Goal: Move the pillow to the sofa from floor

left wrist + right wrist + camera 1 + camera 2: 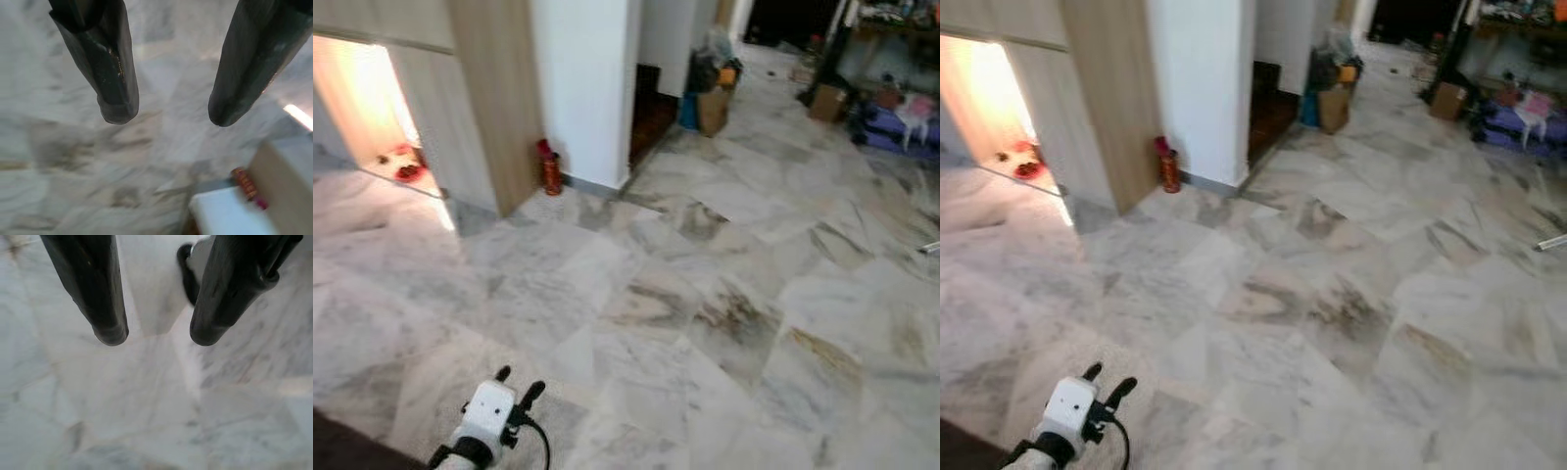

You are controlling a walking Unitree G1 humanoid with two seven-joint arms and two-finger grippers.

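Left eye view looks down on a pale marble floor (705, 294) with grey and brown veining, running away toward a cluttered far end. The left gripper (518, 384) shows at the lower edge, its white wrist housing and two black fingers held low over the tiles with a black cable looping beside it; in the left wrist view the left gripper (164, 110) has its jaws spread wide with nothing between them, only blurred marble beneath. The right gripper (154, 335) likewise hangs above the floor with its jaws wide apart and empty. To the robot's left stands a wooden cabinet panel (494, 98), and beside it a white pillar (582, 88); a red canister (550, 168) stands on the floor at the foot of the two, touching neither that can be told. Left of the panel is a brightly lit opening (372, 108) with small red items (406, 162) on its floor. Farther off, past the pillar, a brown paper bag (712, 110) and a cardboard box (826, 101) sit on the tiles, with purple and pink clutter (901, 122) at the far right. No pillow or sofa can be made out anywhere here.
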